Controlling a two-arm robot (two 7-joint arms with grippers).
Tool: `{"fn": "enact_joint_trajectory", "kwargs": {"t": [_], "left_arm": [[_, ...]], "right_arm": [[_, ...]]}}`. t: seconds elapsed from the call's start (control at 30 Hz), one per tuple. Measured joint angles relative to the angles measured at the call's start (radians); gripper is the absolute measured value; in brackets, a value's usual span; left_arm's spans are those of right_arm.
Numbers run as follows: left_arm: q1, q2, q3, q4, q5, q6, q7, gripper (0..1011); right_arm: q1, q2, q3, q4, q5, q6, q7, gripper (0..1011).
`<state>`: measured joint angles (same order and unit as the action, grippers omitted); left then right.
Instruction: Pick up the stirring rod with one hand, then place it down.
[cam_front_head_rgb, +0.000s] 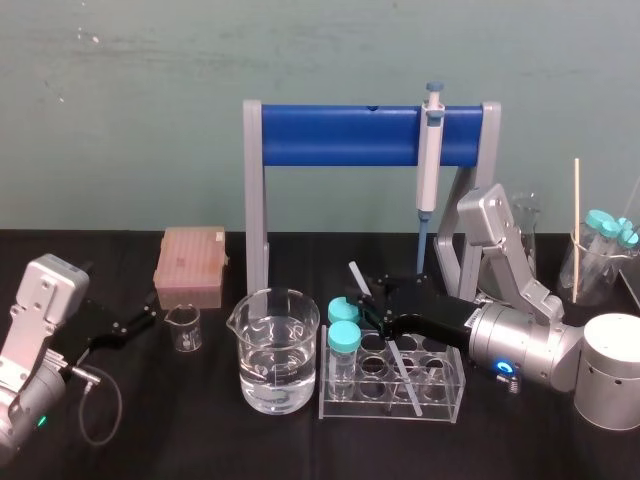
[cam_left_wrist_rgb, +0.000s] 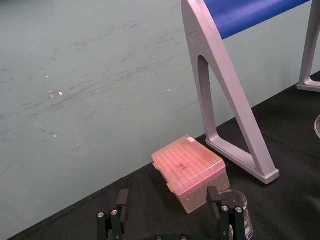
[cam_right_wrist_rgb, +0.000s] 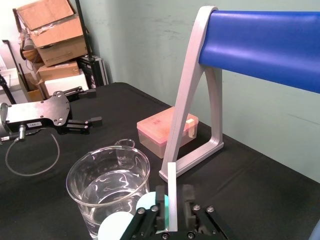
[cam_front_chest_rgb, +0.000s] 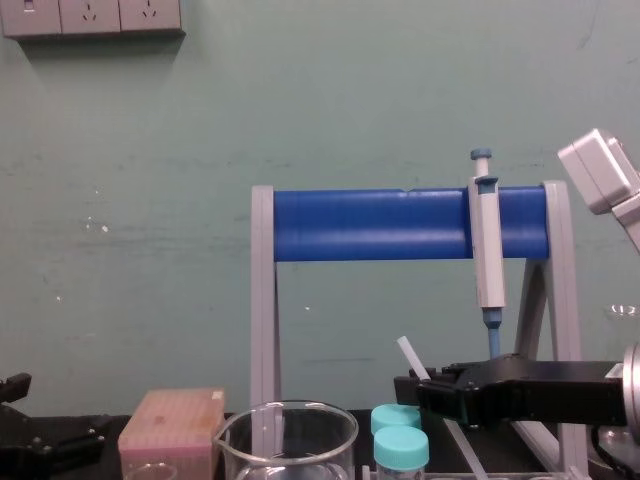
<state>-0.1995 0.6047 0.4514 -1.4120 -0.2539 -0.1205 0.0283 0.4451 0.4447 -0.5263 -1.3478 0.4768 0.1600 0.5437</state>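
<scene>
The stirring rod (cam_front_head_rgb: 358, 273), thin and translucent white, leans in the clear tube rack (cam_front_head_rgb: 440, 400) with its upper end sticking out past the teal-capped tubes (cam_front_head_rgb: 343, 325). My right gripper (cam_front_head_rgb: 374, 303) reaches in from the right and is closing on the rod just above the rack. In the right wrist view the rod (cam_right_wrist_rgb: 172, 195) stands upright between the two black fingers (cam_right_wrist_rgb: 188, 202). From the chest, the rod (cam_front_chest_rgb: 407, 355) rises at a slant above the gripper (cam_front_chest_rgb: 425, 395). My left gripper (cam_front_head_rgb: 148, 322) rests open at the table's left, its fingers (cam_left_wrist_rgb: 224, 216) wide apart.
A water-filled beaker (cam_front_head_rgb: 273, 350) stands just left of the rack. Behind is the blue-barred stand (cam_front_head_rgb: 340, 135) with a pipette (cam_front_head_rgb: 431, 150) hanging on it. A pink tip box (cam_front_head_rgb: 190, 265) and small beaker (cam_front_head_rgb: 183, 328) sit left; a flask (cam_front_head_rgb: 592, 262) with capped tubes and a wooden stick stands right.
</scene>
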Motion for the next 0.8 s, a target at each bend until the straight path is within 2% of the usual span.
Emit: {"fn": "enact_joint_trajectory", "kwargs": {"t": [0.07,0.2,0.37,0.47,0.5,0.8], "left_arm": [[0.000,0.000,0.000,0.000,0.000,0.000,0.000,1000],[0.000,0.000,0.000,0.000,0.000,0.000,0.000,1000],[0.000,0.000,0.000,0.000,0.000,0.000,0.000,1000],[0.000,0.000,0.000,0.000,0.000,0.000,0.000,1000],[0.000,0.000,0.000,0.000,0.000,0.000,0.000,1000],[0.000,0.000,0.000,0.000,0.000,0.000,0.000,1000]], "right_arm": [[0.000,0.000,0.000,0.000,0.000,0.000,0.000,153],[0.000,0.000,0.000,0.000,0.000,0.000,0.000,78],[-0.005,-0.003,0.006,0.001,0.001,-0.017,-0.001,70],[-0.016,-0.011,0.016,0.002,-0.001,-0.064,-0.008,70],[-0.026,-0.015,0.024,0.002,-0.005,-0.100,-0.014,70],[-0.098,-0.042,0.091,-0.011,0.006,-0.294,-0.018,70]]}}
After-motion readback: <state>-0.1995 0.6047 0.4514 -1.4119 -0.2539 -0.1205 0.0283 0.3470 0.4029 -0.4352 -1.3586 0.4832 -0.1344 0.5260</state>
